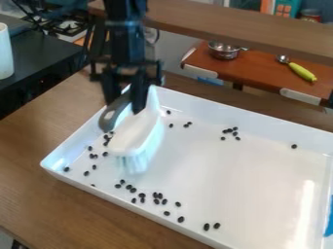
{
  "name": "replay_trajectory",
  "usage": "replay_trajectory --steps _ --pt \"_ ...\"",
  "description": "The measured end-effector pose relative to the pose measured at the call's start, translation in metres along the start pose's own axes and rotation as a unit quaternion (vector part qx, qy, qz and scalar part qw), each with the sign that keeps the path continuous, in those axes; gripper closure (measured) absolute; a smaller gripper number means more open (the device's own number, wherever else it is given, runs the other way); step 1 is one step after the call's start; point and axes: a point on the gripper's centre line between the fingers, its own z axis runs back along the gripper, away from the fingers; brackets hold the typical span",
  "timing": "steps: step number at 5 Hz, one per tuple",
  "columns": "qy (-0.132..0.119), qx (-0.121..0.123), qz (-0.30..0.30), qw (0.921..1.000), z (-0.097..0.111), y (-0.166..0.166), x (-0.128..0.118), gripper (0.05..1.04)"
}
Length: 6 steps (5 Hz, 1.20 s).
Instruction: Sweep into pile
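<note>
Brush [135, 133] bristles-down at the tray's [253, 194] 10 o'clock, apparently set for sweeping.
Black beans [156, 201] lie thickest near 8 o'clock, with strays at 1 and 2, so gathering them likely takes several strokes. The end effector [125, 103] is closed around the brush's handle from above, leaving the bristles free to push; raised walls should keep beans off the tabletop [39, 131].

The black arm [126, 41] hangs from the top edge, its fingers [139, 95] pointing down, slightly parted.
</note>
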Motion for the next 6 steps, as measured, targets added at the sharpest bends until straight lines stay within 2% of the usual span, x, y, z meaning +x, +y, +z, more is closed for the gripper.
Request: replay_trajectory --steps 1,2,3,5,6 --pt "-0.045 -0.044 -0.014 0.9979 0.023 -0.037 -0.01 0.593" --pt "-0.067 -0.069 -0.032 0.9949 0.03 -0.079 -0.025 0.593" --pt "-0.072 -0.046 -0.055 0.9948 0.019 -0.119 -0.041 0.593" --pt "-0.08 0.001 -0.089 0.9928 -0.006 -0.18 -0.073 0.593" --pt "-0.098 0.02 -0.097 0.9902 -0.019 -0.204 -0.081 0.593"
